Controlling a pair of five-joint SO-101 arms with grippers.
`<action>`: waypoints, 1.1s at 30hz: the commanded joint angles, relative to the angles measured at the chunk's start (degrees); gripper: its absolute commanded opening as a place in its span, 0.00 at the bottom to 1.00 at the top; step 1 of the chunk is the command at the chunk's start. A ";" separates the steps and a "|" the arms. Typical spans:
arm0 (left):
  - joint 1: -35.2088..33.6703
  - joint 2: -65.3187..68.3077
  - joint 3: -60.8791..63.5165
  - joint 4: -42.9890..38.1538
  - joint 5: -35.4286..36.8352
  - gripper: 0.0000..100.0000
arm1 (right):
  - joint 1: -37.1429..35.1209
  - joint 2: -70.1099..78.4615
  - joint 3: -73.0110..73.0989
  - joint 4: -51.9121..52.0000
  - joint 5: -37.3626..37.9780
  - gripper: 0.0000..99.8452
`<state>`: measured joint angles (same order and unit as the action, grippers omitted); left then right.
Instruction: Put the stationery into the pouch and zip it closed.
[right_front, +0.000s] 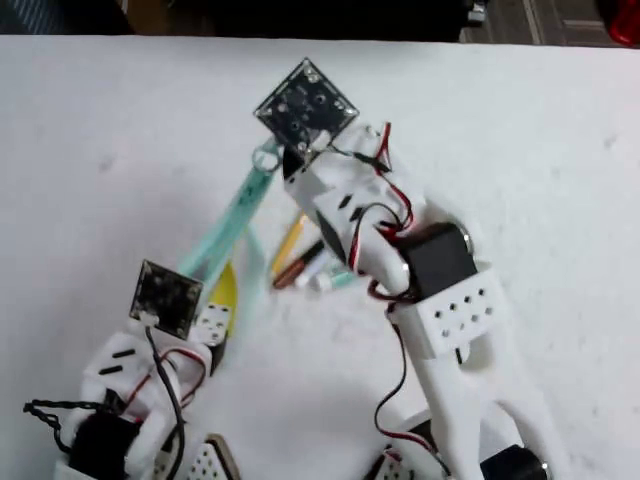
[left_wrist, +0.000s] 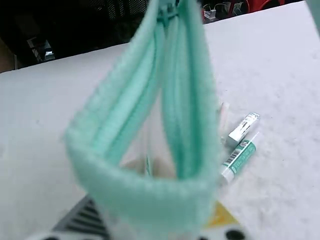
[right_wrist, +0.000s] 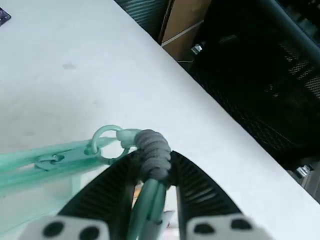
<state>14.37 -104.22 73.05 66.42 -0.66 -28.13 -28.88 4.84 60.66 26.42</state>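
Note:
The mint-green pouch (right_front: 228, 222) hangs stretched between my two grippers, its zip mouth (left_wrist: 161, 125) gaping open. My left gripper (right_front: 216, 300) is shut on the pouch's near end (left_wrist: 145, 195). My right gripper (right_wrist: 152, 172) is shut on the grey cord pull (right_wrist: 152, 150) at the far end, beside the zip's ring (right_wrist: 106, 141). On the table next to the pouch lie a yellow pencil (right_front: 289, 243), a brown pen (right_front: 298, 266) and white-and-green tubes (left_wrist: 239, 156). Something pale shows inside the pouch, but I cannot tell what it is.
The white table (right_front: 520, 130) spreads wide to the right and far side. Dark furniture and a cardboard box (right_wrist: 182, 25) stand beyond the table's far edge. The right arm's body (right_front: 440, 290) stretches over the table right of the stationery.

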 joint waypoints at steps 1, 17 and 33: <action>-0.40 -0.48 0.09 -1.41 0.53 0.02 | 3.30 0.40 -0.79 -2.95 -0.53 0.02; -3.30 -0.48 0.00 -3.87 0.53 0.02 | -6.37 -17.01 -0.79 16.22 -0.09 0.25; -8.66 -0.48 0.35 -5.10 0.97 0.02 | 15.96 -1.54 3.87 20.44 -13.27 0.24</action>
<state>6.11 -104.04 73.14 63.25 -0.40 -18.37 -36.70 8.97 81.67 18.86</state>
